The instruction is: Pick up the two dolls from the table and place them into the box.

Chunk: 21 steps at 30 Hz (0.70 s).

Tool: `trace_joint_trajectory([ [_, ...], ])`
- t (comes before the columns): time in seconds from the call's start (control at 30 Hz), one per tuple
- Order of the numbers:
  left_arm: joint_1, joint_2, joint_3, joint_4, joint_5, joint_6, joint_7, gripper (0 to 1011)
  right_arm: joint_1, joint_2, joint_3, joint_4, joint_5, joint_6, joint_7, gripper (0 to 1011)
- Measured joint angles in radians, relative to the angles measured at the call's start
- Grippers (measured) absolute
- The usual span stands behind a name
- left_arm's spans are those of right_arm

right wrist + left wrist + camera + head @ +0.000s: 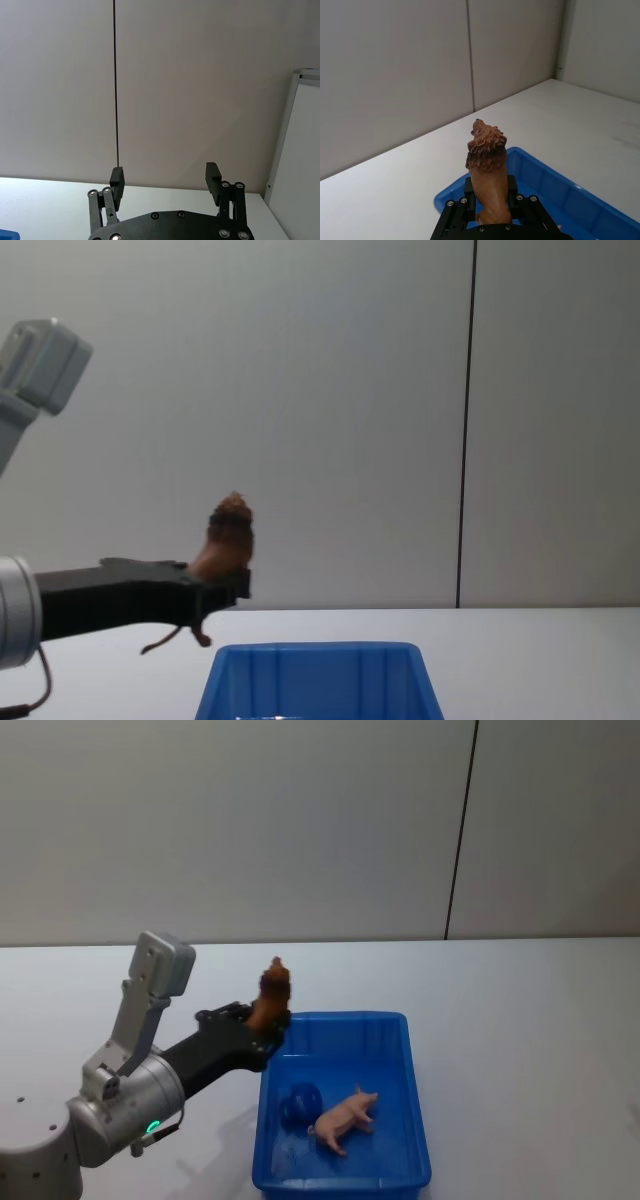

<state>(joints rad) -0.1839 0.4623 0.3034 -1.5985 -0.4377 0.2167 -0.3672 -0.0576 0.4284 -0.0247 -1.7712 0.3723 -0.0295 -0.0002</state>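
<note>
Left gripper (490,210): pinched on the lion doll (487,175) around its lower body, head up; raised above the far-left rim of the box (345,1020), at its far-left corner in the head view.
Lion doll: reddish-brown, maned, upright between the jaws; held clear of the box rim, not yet over the middle of the box.
Right gripper (165,182): fingers spread with nothing between them, pointed at the wall, well apart from the box; idle.
Box: bright blue, set on the white surface (520,1020); held inside it, a pink pig doll (345,1117) on its side near the front, and a dark blue round thing (300,1105) just beside the pig.
Step in hand: judged as carrying the lion doll over the box for release; pig doll already in.
Doing it well: best carried further inward past the rim, toward the open floor behind the pig doll; lowered before release so the tall figure neither bounces out nor catches the wall.
Risk: released from above the rim, likely to tip onto the surface outside the box.
</note>
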Motion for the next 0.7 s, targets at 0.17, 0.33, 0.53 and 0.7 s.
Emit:
trace_joint_trajectory([
  [0.17,-0.028,-0.013,0.006,0.035,-0.006,0.004,-0.088,355,0.000,0.000,0.000,0.000,0.000,0.000,0.000,1001],
  [0.33,-0.059,-0.026,0.013,0.076,-0.009,0.009,-0.172,395,0.000,0.000,0.000,0.000,0.000,0.000,0.000,1001],
  [0.53,-0.106,-0.049,0.024,0.140,-0.012,0.016,-0.284,565,0.000,0.000,0.000,0.000,0.000,0.000,0.000,1001],
  [0.7,-0.145,-0.069,0.033,0.197,-0.012,0.021,-0.383,730,0.000,0.000,0.000,0.000,0.000,0.000,0.000,1001],
])
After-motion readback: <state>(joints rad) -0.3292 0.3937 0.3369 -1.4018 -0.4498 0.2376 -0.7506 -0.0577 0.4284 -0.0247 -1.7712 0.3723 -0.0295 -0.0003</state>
